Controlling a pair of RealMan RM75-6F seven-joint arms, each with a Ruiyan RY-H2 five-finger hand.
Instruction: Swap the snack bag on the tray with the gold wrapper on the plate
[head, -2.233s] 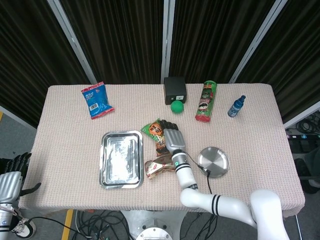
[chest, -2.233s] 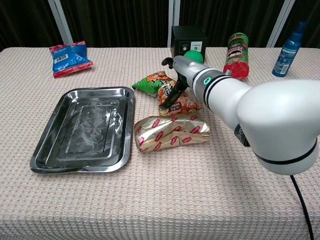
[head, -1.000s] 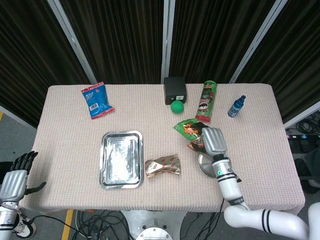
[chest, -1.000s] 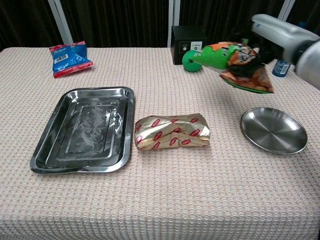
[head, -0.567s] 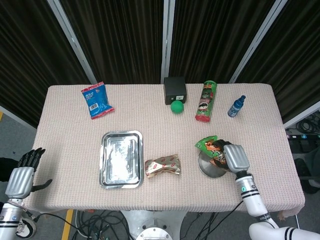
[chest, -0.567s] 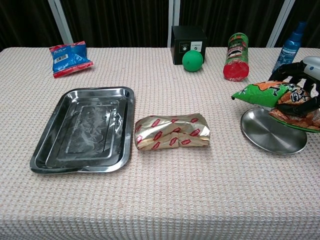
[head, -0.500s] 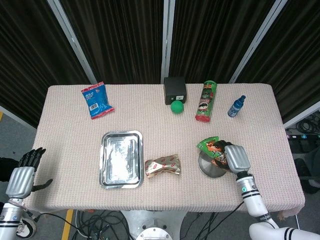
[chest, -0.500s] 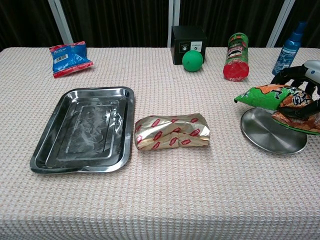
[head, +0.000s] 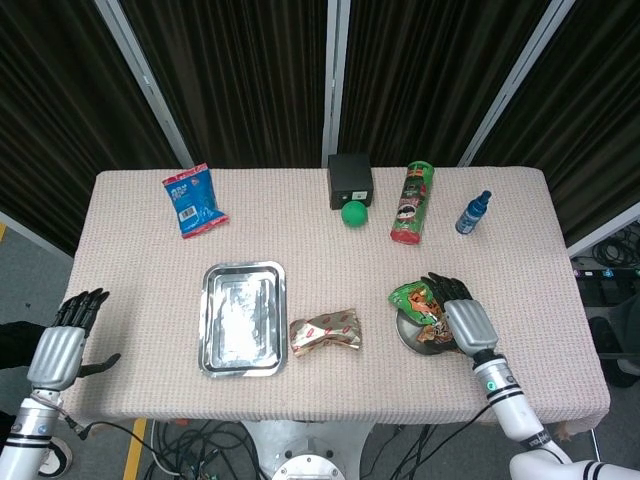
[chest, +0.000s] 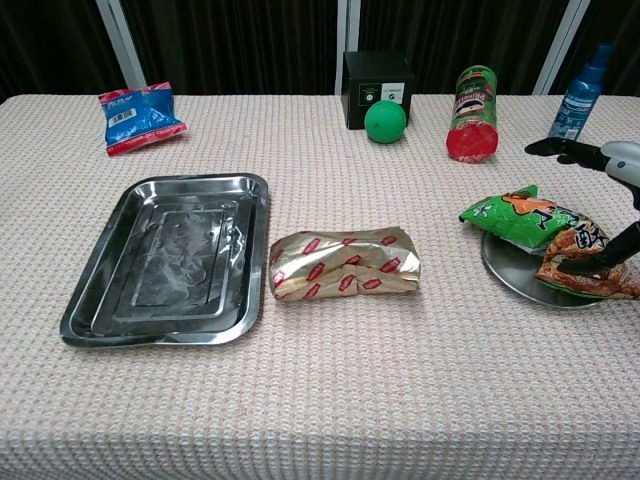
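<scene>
The green and orange snack bag (head: 420, 304) (chest: 545, 235) lies on the round steel plate (head: 405, 336) (chest: 500, 272) at the right. My right hand (head: 462, 320) (chest: 622, 168) is over the bag's right end with its fingers spread, and one fingertip (chest: 592, 265) touches the bag. The gold wrapper (head: 325, 333) (chest: 343, 263) lies on the cloth between the plate and the steel tray (head: 243, 318) (chest: 165, 258), which holds nothing. My left hand (head: 65, 342) hangs with its fingers apart, over the table's left edge, and holds nothing.
At the back stand a blue snack bag (head: 193, 200) (chest: 138, 115), a black box (head: 350, 180), a green ball (head: 353, 213) (chest: 385, 121), a lying chip can (head: 411, 203) (chest: 471, 98) and a blue spray bottle (head: 473, 212) (chest: 580, 98).
My right hand carried the snack bag from the table's middle to the plate, set it down and spread its fingers. The left hand moved forward and in over the table's left edge.
</scene>
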